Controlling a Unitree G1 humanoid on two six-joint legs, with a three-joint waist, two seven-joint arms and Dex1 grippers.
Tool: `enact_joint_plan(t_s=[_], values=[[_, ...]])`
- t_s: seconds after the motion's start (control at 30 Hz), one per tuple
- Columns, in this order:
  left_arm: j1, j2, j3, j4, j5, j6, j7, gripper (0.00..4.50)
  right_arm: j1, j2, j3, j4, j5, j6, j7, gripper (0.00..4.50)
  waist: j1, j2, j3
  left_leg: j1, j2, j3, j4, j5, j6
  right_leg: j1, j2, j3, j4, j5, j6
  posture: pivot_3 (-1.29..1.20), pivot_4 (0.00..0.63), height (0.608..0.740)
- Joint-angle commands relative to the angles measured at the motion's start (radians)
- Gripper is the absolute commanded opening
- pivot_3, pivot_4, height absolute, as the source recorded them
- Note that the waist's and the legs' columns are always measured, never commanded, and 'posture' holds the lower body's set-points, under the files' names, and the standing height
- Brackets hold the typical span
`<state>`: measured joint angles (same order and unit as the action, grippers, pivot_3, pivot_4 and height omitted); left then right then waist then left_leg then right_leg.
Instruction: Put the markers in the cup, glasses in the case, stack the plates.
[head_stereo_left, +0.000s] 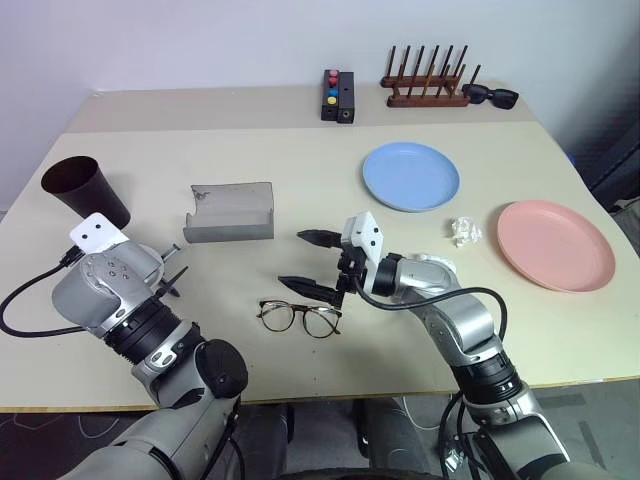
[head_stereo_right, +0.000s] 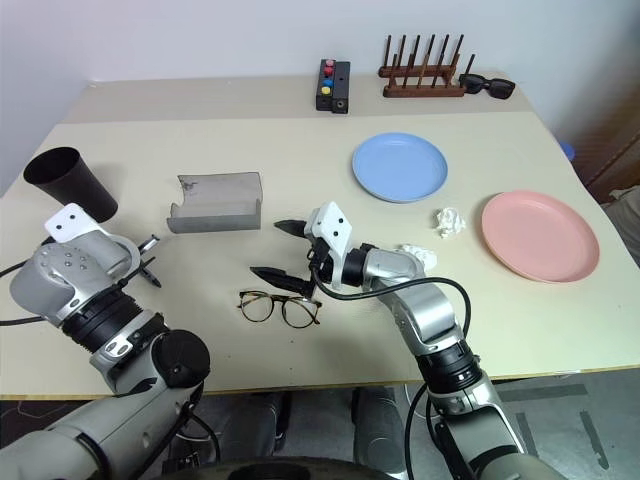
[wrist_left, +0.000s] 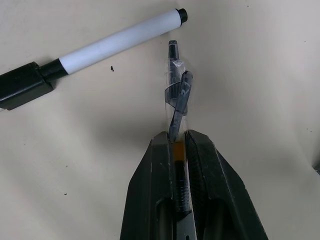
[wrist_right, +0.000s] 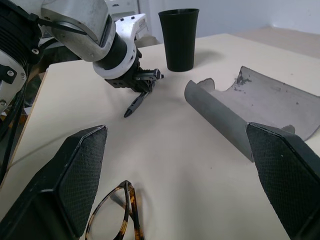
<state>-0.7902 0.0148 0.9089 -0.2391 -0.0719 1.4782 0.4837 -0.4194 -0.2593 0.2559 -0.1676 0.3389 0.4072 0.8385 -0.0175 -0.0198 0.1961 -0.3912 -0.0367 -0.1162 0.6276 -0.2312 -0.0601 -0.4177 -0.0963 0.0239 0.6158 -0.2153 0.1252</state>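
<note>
My left fingers (wrist_left: 181, 150) clamped on dark marker (wrist_left: 176, 107); right fingers (head_stereo_left: 312, 262) apart. Grip sits at one end, so marker may pivot, missing cup (head_stereo_left: 86, 190) at 10 o'clock.

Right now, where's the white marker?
On the table at the robot's left, in the left wrist view: the white marker lies flat just beyond the left gripper, which is shut on the dark marker.

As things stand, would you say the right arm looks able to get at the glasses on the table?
Probably yes. The right gripper is open and hangs just above and behind the glasses, with bare table around them. The case lies off to one side, and the left gripper, shut on the dark marker, is well clear.
</note>
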Motion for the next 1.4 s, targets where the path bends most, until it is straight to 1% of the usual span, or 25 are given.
enact_joint_plan(t_s=[0.03,0.07,0.17,0.23,0.37,0.43,0.53,0.67,0.8,0.9,1.17,1.4], values=[[0.03,0.006,-0.057,-0.024,0.019,-0.004,-0.024,0.06,-0.021,0.01,0.0,-0.009,0.011,-0.017,0.008,4.5,0.0,0.0,0.0,0.0,0.0,0.0,0.0,0.0,0.0,0.0,0.0,0.0,0.0,0.0,0.0,0.0,0.15,0.739],[0.036,0.009,-0.067,-0.029,0.021,-0.01,-0.032,0.06,-0.022,0.01,0.001,-0.008,0.011,-0.017,0.009,4.5,0.0,0.0,0.0,0.0,0.0,0.0,0.0,0.0,0.0,0.0,0.0,0.0,0.0,0.0,0.0,0.0,0.15,0.739],[0.123,0.06,-0.191,-0.117,-0.019,-0.117,-0.148,0.06,-0.022,0.013,0.003,-0.006,0.011,-0.017,0.012,4.5,-0.003,0.0,0.0,0.0,0.0,0.0,-0.001,0.0,0.0,0.0,0.0,0.0,0.0,0.001,-0.002,0.0,0.15,0.739],[0.172,0.086,-0.252,-0.171,-0.045,-0.205,-0.223,0.06,-0.022,0.013,0.003,-0.006,0.011,-0.017,0.012,4.5,-0.004,-0.001,0.0,0.0,0.0,0.0,-0.001,0.001,-0.001,-0.001,0.0,0.0,0.0,0.002,-0.003,0.0,0.15,0.739],[0.231,0.153,-0.35,-0.266,-0.099,-0.443,-0.385,0.06,-0.029,0.014,0.002,-0.001,0.012,-0.017,0.015,4.5,0.0,-0.001,0.001,-0.001,0.0,0.0,-0.001,0.001,-0.002,-0.002,0.0,0.0,0.0,0.002,-0.003,0.0,0.15,0.739],[0.241,0.21,-0.395,-0.26,-0.061,-0.565,-0.401,0.06,-0.036,0.019,0.0,0.002,0.012,-0.022,0.013,4.5,0.001,-0.001,0.001,-0.001,0.0,0.0,-0.001,0.001,-0.002,-0.002,0.0,0.0,-0.001,0.002,-0.003,0.0,0.15,0.739],[0.228,0.307,-0.444,-0.177,0.024,-0.757,-0.382,0.06,-0.06,0.043,-0.019,0.009,0.018,-0.033,-0.008,4.5,0.0,-0.001,0.001,-0.001,0.0,0.0,-0.001,0.001,-0.002,-0.002,0.0,0.0,-0.001,0.002,-0.003,0.0,0.15,0.739],[0.182,0.404,-0.479,0.009,0.082,-0.996,-0.375,0.06,-0.101,0.085,-0.045,0.032,0.022,-0.05,-0.045,4.5,0.0,-0.001,0.001,-0.001,0.001,0.0,-0.002,0.001,-0.002,-0.002,0.0,0.0,0.0,0.002,-0.003,0.0,0.15,0.739],[0.127,0.462,-0.472,0.214,0.113,-1.208,-0.327,0.06,-0.109,0.104,-0.044,0.044,0.013,-0.063,-0.056,4.5,0.002,-0.001,0.0,-0.001,0.0,0.0,-0.003,0.001,-0.002,-0.002,0.0,0.0,-0.001,0.002,-0.003,0.0,0.15,0.739],[0.095,0.499,-0.461,0.364,0.12,-1.33,-0.289,0.06,-0.103,0.111,-0.037,0.035,0.015,-0.064,-0.059,4.5,0.002,-0.001,0.0,-0.001,0.0,0.0,-0.003,0.001,-0.002,-0.002,0.0,0.0,-0.001,0.002,-0.003,0.0,0.15,0.739],[0.05,0.548,-0.478,0.622,0.11,-1.529,-0.262,0.06,-0.095,0.123,-0.04,-0.006,0.064,-0.045,-0.047,4.5,-0.001,-0.001,0.001,-0.001,0.0,0.0,-0.004,0.001,-0.002,-0.003,0.0,0.0,-0.001,0.002,-0.003,0.0,0.15,0.739],[0.069,0.559,-0.472,0.715,0.099,-1.595,-0.235,0.06,-0.09,0.116,-0.041,-0.016,0.078,-0.037,-0.05,4.5,-0.001,-0.001,0.0,-0.001,0.0,0.0,-0.004,0.001,-0.002,-0.003,0.0,0.0,0.0,0.002,-0.003,0.0,0.15,0.739]])
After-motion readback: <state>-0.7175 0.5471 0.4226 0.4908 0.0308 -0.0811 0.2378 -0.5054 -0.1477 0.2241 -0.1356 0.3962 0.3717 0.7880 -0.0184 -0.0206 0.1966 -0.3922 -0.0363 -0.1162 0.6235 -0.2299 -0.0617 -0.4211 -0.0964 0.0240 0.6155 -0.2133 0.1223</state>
